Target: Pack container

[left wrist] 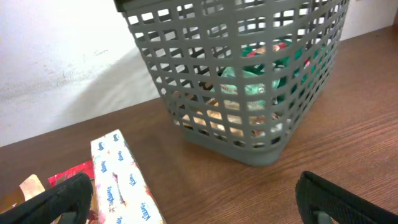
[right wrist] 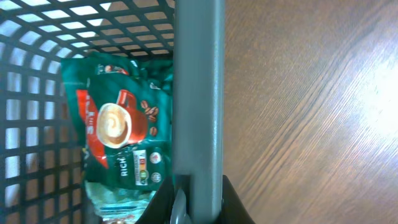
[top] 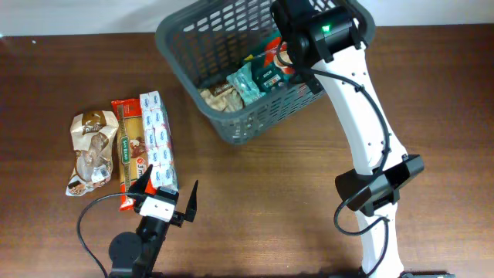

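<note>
Overhead, the container (top: 266, 117) sits at the far side of the dark wooden table (top: 255, 208), turned at an angle, a big grey lattice-sided basket already holding several packets. The right arm stretches up the right side of the table to the basket's right rim, its wrist over that edge. From the right wrist camera you can see the right gripper (right wrist: 198, 200) closed on that solid rim, one dark finger pressed against each side of it. Just inside the wall there lies a green coffee packet (right wrist: 121, 134) with a cup printed on it. A teal packet (top: 248, 83) and some pale, brownish bags lie beside it in the basket's lower corner. The left gripper (top: 172, 179) is raised above the near edge of the table, well apart from the basket, its fingers (left wrist: 59, 202) spread wide with nothing between them. Right by it, three things lie side by side on the wood: a white and blue tissue pack (top: 157, 139), a red packet (top: 130, 150) touching its left side, and a crumpled brown bag (top: 93, 150) furthest left.
</note>
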You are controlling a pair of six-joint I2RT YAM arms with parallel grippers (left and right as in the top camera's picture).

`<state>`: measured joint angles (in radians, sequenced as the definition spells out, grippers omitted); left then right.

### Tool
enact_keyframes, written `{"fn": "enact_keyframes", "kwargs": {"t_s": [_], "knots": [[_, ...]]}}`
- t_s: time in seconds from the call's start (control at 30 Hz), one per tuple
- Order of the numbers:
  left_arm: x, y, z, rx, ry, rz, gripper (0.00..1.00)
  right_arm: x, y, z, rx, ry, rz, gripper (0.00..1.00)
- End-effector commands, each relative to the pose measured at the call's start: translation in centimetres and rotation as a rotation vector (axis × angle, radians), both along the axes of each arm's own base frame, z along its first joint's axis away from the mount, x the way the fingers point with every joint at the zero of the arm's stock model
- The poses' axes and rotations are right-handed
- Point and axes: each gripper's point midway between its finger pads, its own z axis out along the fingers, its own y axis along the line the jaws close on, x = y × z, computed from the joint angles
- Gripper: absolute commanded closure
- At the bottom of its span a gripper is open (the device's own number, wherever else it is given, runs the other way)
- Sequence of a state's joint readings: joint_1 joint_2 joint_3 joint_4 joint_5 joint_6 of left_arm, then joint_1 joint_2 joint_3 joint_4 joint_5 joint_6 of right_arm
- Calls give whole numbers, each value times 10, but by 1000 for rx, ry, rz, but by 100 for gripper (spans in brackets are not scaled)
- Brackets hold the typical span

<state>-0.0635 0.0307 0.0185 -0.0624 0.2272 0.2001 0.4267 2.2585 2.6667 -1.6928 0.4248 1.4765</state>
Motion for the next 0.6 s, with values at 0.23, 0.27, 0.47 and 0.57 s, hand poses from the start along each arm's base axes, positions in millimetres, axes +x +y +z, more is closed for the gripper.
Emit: {"fn": "enact_keyframes", "kwargs": {"t_s": [0.23, 0.27, 0.47, 0.57], "knots": [[1, 0, -5, -4, 11, 5, 1, -10, 17, 33, 100, -181, -204, 96], [1, 0, -5, -3, 12, 5, 1, -11, 21, 33, 101, -181, -196, 96], [1, 0, -5, -3, 12, 5, 1, -20, 45, 33, 138, -199, -204, 96], [1, 0, -5, -3, 12, 5, 1, -21, 47, 33, 173, -209, -254, 96]]}}
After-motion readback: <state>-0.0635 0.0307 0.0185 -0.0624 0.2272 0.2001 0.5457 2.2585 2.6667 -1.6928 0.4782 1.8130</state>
